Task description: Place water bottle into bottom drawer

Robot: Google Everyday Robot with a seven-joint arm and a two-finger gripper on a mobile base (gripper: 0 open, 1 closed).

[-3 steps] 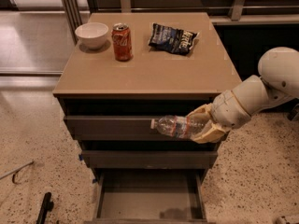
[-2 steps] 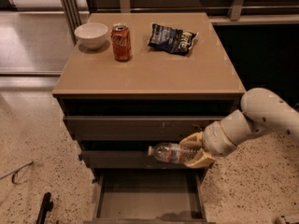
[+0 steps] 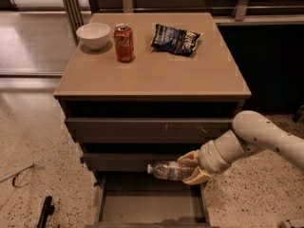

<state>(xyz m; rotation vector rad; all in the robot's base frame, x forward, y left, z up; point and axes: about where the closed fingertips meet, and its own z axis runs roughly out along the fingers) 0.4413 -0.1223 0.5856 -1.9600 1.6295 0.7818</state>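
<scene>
The water bottle [image 3: 169, 170] is a small clear crinkled bottle with a white cap pointing left. It lies sideways in my gripper [image 3: 191, 168], whose tan fingers are shut on its base end. I hold it just above the right part of the open bottom drawer [image 3: 148, 207], in front of the middle drawer's front. The bottom drawer is pulled out and shows a plain flat grey floor. My white arm [image 3: 256, 137] reaches in from the right.
On the cabinet top [image 3: 152, 65] stand a white bowl [image 3: 93, 34], an orange-red soda can [image 3: 124, 42] and a dark chip bag [image 3: 175, 38]. A black object [image 3: 45, 210] lies on the speckled floor at lower left.
My gripper has carried the bottle downward, from the level of the upper drawer front to just above the open bottom drawer. The arm has lowered with it.
</scene>
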